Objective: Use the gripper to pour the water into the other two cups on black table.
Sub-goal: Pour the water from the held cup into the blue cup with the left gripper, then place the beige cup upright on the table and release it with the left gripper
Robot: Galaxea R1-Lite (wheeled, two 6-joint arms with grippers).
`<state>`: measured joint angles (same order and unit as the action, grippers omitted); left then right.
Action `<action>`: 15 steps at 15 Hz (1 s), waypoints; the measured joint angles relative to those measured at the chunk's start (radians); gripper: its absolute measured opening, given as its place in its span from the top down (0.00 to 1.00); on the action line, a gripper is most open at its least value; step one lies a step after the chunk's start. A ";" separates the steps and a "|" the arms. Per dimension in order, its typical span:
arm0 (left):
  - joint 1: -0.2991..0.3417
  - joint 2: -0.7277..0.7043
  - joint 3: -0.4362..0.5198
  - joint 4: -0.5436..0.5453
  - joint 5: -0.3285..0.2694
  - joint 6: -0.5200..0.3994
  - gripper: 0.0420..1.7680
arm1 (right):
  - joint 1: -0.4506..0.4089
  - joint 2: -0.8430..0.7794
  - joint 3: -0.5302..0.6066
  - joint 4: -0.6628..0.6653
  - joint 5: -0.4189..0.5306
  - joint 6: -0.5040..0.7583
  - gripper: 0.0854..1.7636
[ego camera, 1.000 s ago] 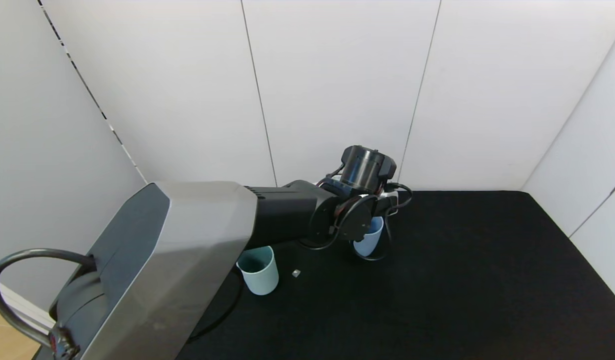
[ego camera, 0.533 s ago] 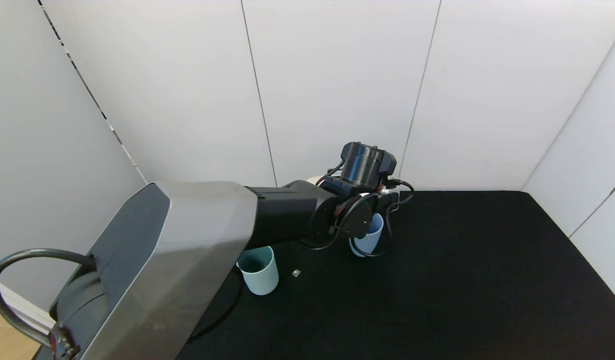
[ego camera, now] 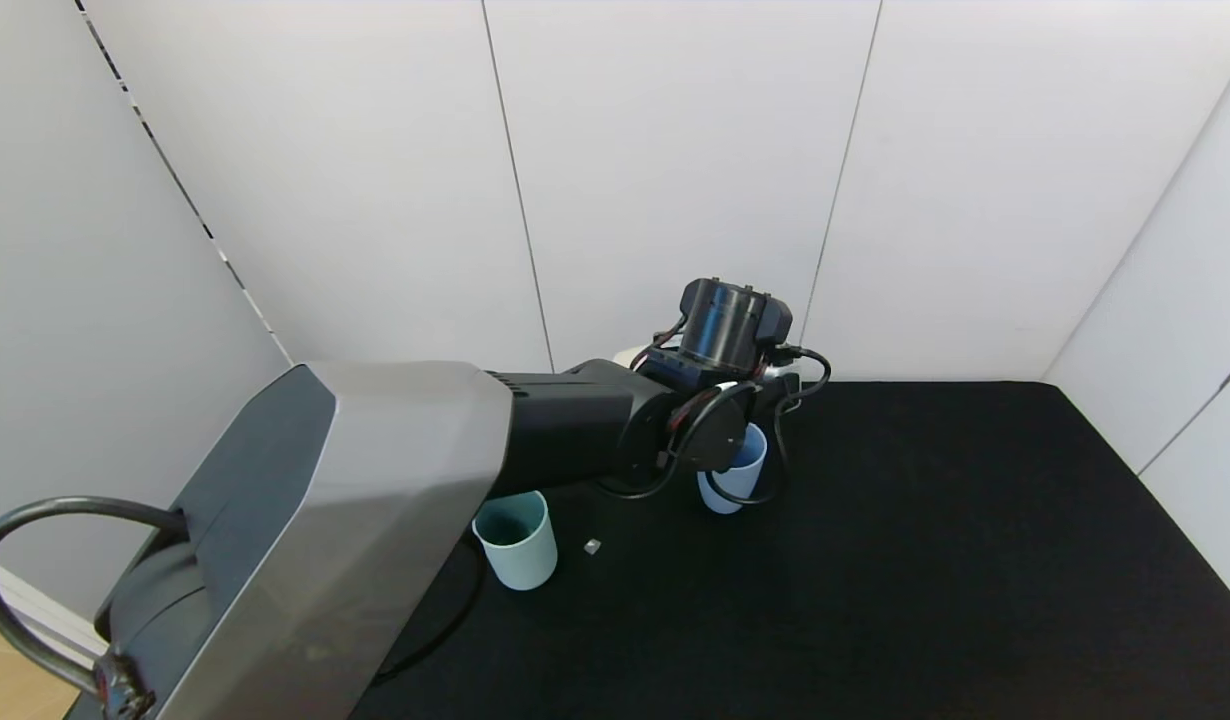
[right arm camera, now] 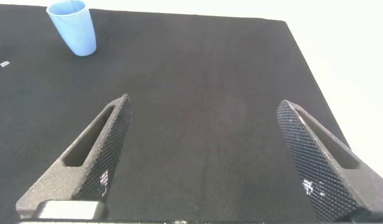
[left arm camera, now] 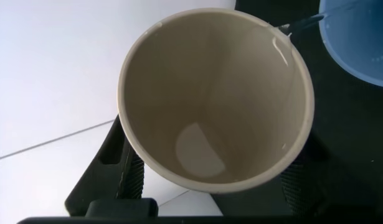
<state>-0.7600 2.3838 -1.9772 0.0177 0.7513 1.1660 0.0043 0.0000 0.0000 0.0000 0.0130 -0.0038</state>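
Observation:
My left gripper (left arm camera: 210, 171) is shut on a beige tumbler (left arm camera: 216, 93), which is tilted with its mouth towards the light blue cup (left arm camera: 362, 37). A thin stream of water (left arm camera: 297, 25) runs from the beige rim into that cup. In the head view the left wrist (ego camera: 725, 325) hangs over the light blue cup (ego camera: 743, 470) and hides the gripper. The teal-green cup (ego camera: 517, 540) stands upright nearer me on the black table (ego camera: 925, 560). My right gripper (right arm camera: 203, 155) is open and empty, well above the table, far from the light blue cup (right arm camera: 73, 26).
A small white scrap (ego camera: 592, 546) lies on the table between the two cups; it also shows in the right wrist view (right arm camera: 4, 63). White walls close the table at the back and right. The left arm's grey housing (ego camera: 325, 530) fills the near left.
The left wrist has lifted and turned slightly above the light blue cup. The cups on the table and the right arm have stayed put.

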 joint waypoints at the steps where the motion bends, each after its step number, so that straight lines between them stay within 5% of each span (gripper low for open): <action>1: 0.002 -0.005 0.000 0.007 -0.005 -0.036 0.33 | 0.000 0.000 0.000 0.000 0.000 0.000 0.03; 9: 0.057 -0.084 0.014 0.153 -0.110 -0.486 0.33 | 0.000 0.000 0.000 0.000 0.000 0.001 0.03; 15: 0.209 -0.212 0.131 0.140 -0.298 -0.827 0.33 | 0.000 0.000 0.000 0.000 0.000 0.001 0.03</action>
<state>-0.5509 2.1721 -1.8464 0.1577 0.4530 0.3385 0.0038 0.0000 0.0000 -0.0004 0.0134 -0.0032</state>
